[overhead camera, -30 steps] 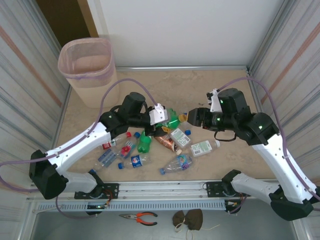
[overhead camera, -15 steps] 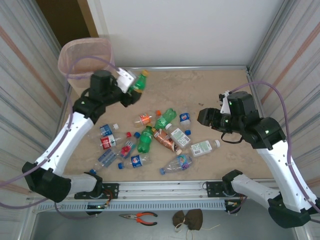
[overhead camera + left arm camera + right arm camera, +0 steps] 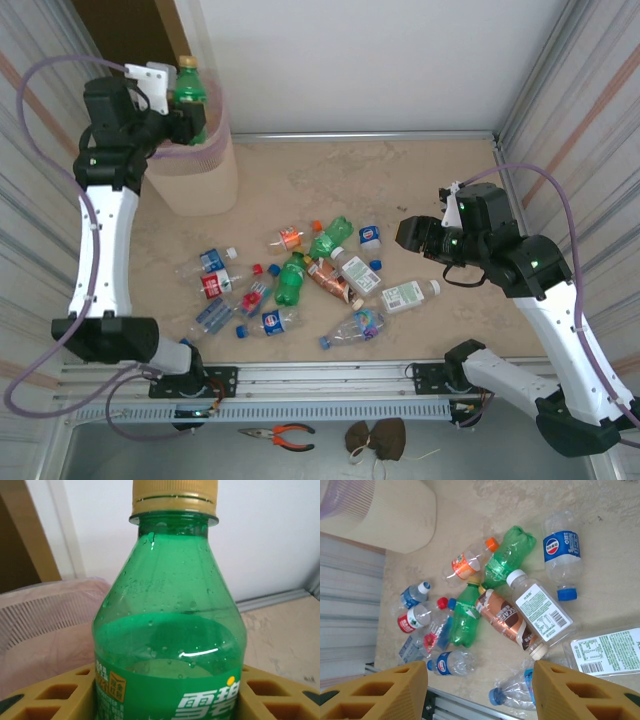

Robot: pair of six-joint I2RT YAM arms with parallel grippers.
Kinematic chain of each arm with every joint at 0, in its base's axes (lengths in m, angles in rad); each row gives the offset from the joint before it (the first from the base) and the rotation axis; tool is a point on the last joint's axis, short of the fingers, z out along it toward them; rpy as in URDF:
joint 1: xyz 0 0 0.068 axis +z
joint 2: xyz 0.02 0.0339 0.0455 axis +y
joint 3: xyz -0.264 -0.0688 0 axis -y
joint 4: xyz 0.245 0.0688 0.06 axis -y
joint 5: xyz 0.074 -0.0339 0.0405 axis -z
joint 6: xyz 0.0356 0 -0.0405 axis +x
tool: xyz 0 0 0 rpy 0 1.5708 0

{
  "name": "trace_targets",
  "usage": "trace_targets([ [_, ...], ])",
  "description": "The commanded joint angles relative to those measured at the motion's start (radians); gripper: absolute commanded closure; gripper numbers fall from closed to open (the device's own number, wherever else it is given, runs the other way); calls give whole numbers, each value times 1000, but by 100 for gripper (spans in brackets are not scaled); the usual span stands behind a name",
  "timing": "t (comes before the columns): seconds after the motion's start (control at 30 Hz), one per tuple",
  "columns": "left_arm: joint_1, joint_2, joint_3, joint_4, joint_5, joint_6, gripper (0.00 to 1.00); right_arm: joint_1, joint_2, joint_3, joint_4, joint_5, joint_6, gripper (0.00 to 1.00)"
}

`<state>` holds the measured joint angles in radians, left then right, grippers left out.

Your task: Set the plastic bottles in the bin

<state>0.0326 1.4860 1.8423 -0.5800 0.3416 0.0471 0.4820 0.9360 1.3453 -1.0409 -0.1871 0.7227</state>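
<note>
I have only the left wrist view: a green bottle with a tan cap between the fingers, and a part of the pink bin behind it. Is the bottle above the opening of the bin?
Observer: As far as the top view tells, yes. The green bottle in the left gripper lines up with the mouth of the bin.
Operator: And the other arm, where is it?
Observer: The right gripper hangs open and empty over the right side of the table.
Operator: Is much left to pick?
Observer: More than ten bottles lie in a loose cluster mid-table.
</note>
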Motion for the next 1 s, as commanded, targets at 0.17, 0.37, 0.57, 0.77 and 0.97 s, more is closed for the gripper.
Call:
trace_targets([
  [0.17, 37, 263, 322, -202, 14, -41, 46, -6, 1, 11, 1, -14, -22, 44],
  [0.37, 47, 415, 430, -241, 8, -69, 45, -6, -5, 12, 4, -12, -19, 44],
  [0.57, 58, 527, 456, -249, 20, -94, 45, -6, -6, 13, -1, -15, -19, 44],
  [0.77, 62, 599, 429, -276, 34, -98, 45, -8, -16, -4, 4, -10, -19, 43],
  [0.97, 62, 654, 383, -296, 48, -94, 41, -10, -11, -12, 7, -10, -25, 43],
])
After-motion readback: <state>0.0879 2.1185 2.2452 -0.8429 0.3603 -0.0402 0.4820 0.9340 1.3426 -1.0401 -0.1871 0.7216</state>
